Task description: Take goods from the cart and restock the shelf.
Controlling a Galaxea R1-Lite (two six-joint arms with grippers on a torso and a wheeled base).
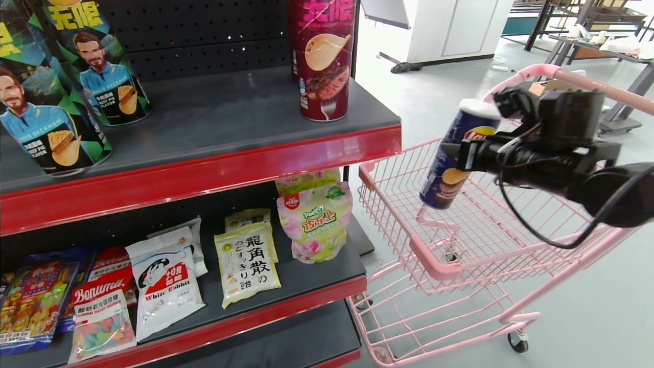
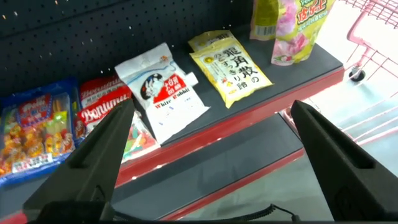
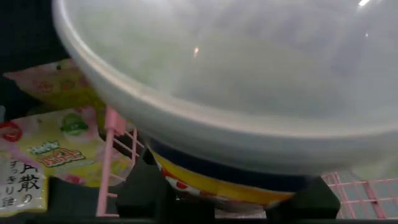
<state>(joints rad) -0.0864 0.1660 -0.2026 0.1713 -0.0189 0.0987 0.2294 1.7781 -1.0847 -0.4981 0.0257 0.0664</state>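
Our right tool (image 1: 461,154) is clenched on the tall blue cylindrical chip can with a white plastic lid (image 1: 440,186), gripping it about midway up its side. The right arm (image 1: 552,158) comes in from the right, stretched roughly level, with its wrist over the pink wire shopping cart (image 1: 429,263). The can hangs tilted in the air above the cart's basket, lid uppermost and leaning away from the shelf, base angled down toward the black metal shelf unit with red front edges (image 1: 204,179). It touches neither the cart nor the shelf.

Our left tool (image 2: 211,106) is released, its two dark fingers (image 2: 106,149) spread wide and gripping nothing. It points down at the front edge of the lower shelf board (image 2: 261,93), where a white candy bag (image 2: 163,90) and a yellow lozenge bag (image 2: 230,65) lie flat.

On the upper shelf board (image 1: 225,112) a tall maroon chip can (image 1: 322,61) stands upright near the end closest to the cart, and two green-and-black chip cans (image 1: 104,66) stand farther along.
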